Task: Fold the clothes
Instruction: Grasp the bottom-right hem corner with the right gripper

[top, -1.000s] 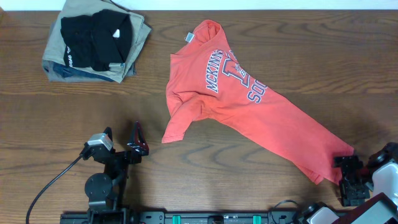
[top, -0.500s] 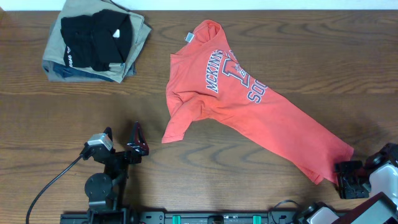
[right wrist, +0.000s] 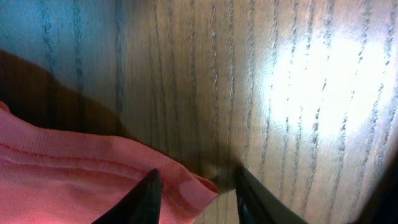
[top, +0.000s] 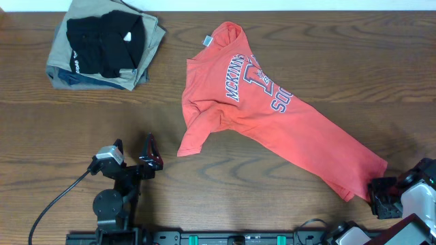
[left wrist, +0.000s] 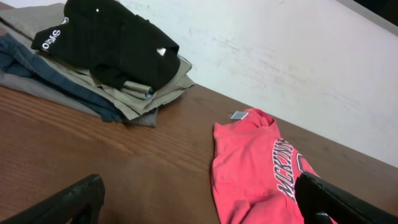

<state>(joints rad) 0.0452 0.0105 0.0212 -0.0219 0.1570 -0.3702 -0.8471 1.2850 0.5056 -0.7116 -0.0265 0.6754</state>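
The clothes, a red-orange T-shirt (top: 272, 129) with white lettering, lie spread diagonally on the wooden table, collar at the back, hem toward the front right. My right gripper (top: 381, 197) sits at the hem's front-right corner. In the right wrist view its jaws (right wrist: 196, 196) are partly closed around that corner of the shirt (right wrist: 74, 180); the cloth lies against the left finger and a gap remains before the right finger. My left gripper (top: 135, 146) rests wide open at the front left, holding nothing. Its view shows the shirt (left wrist: 255, 168) ahead to the right.
A folded black garment (top: 105, 37) lies on a folded khaki one (top: 146, 51) at the back left corner, also visible as a stack (left wrist: 112, 43) in the left wrist view. A black cable (top: 54, 204) runs from the left arm's wrist.
My right gripper has slid toward the front right edge and its jaws have narrowed around the hem corner. The shirt and left arm have not moved.
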